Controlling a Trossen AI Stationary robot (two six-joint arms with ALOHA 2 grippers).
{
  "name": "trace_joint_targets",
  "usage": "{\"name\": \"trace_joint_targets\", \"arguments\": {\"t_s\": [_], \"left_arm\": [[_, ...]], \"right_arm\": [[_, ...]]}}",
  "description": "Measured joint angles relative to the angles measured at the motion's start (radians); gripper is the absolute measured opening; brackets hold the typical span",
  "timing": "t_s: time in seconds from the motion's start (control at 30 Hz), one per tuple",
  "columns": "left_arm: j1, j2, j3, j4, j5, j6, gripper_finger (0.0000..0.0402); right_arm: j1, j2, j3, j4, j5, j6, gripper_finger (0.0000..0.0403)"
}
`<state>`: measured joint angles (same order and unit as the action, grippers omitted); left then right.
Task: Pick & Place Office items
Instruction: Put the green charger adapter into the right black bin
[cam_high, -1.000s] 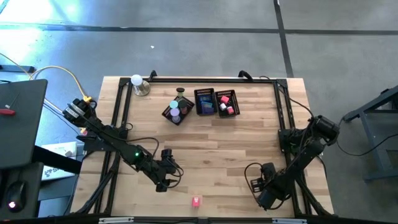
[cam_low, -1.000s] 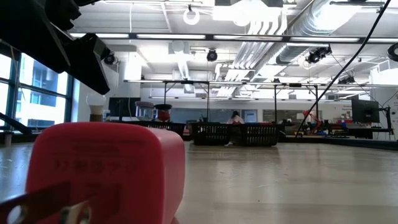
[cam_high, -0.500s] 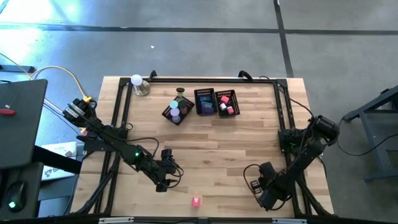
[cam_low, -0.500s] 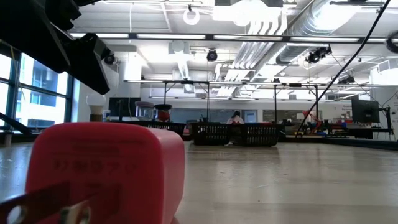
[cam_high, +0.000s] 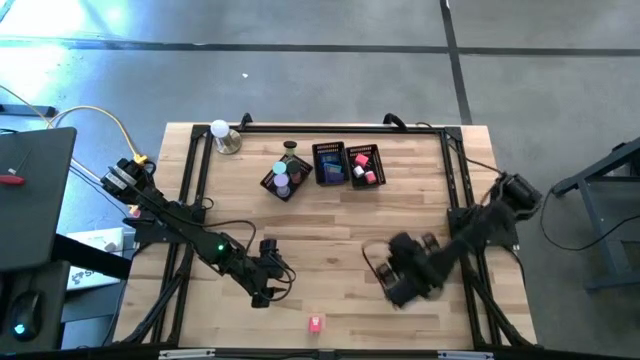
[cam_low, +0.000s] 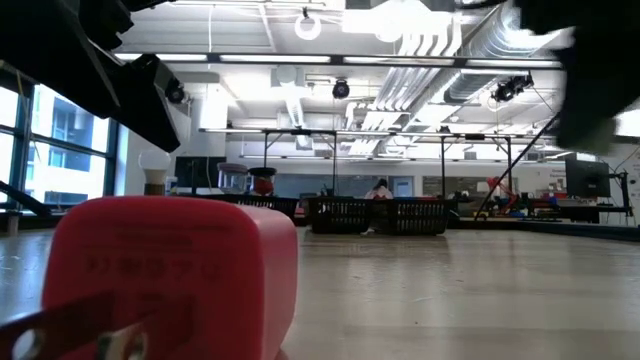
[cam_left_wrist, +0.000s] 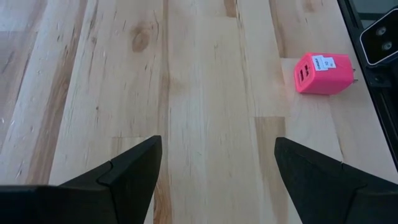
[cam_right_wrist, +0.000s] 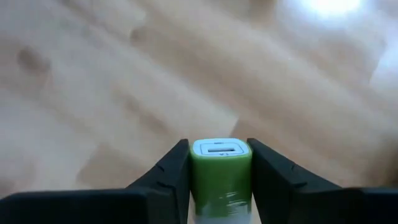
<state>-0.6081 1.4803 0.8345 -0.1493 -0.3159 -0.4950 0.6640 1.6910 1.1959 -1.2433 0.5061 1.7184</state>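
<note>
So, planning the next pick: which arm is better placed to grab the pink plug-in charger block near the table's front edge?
Left. The left gripper is open and empty, with the pink charger block ahead; the right gripper already holds a green charger block.

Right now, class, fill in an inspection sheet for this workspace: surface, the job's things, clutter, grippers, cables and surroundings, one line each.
Surface: wooden table, black rails along its edges.
Job's things: pink charger lies alone near the front edge; green charger is in the right gripper; other small coloured pieces sit in three black baskets at the back.
Clutter: white ball on a metal base at the back left corner.
Grippers: left gripper open and empty, near the pink charger; right gripper shut on the green charger, over the table's right half.
Cables: yellow cable loops off the table's left side.
Surroundings: grey floor; large lit hall behind.
</note>
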Motion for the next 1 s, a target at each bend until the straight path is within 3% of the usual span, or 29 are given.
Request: {"name": "trace_joint_targets", "arguments": {"t_s": [0.13,0.33,0.53,0.67,0.9,1.0], "left_arm": [[0.000,0.000,0.000,0.000,0.000,0.000,0.0305],[0.000,0.000,0.000,0.000,-0.001,0.009,0.0305],[0.000,0.000,0.000,-0.005,-0.001,0.009,0.0305],[-0.009,0.000,0.000,-0.007,0.000,0.009,0.0305],[-0.035,0.000,0.000,-0.009,0.000,0.009,0.0305],[-0.047,0.000,0.000,-0.009,0.001,0.009,0.0305]], "right_arm": [[-0.183,-0.050,0.005,0.040,0.060,-0.249,0.0116],[-0.467,-0.092,0.004,0.200,0.070,-0.612,0.0116],[-0.732,-0.092,0.004,0.472,-0.022,-0.917,0.0116],[-0.868,-0.060,0.006,0.574,-0.078,-0.991,0.0116],[-1.004,0.023,0.006,0.591,-0.150,-0.980,0.0116],[-1.025,0.042,0.006,0.592,-0.150,-0.979,0.0152]]}}
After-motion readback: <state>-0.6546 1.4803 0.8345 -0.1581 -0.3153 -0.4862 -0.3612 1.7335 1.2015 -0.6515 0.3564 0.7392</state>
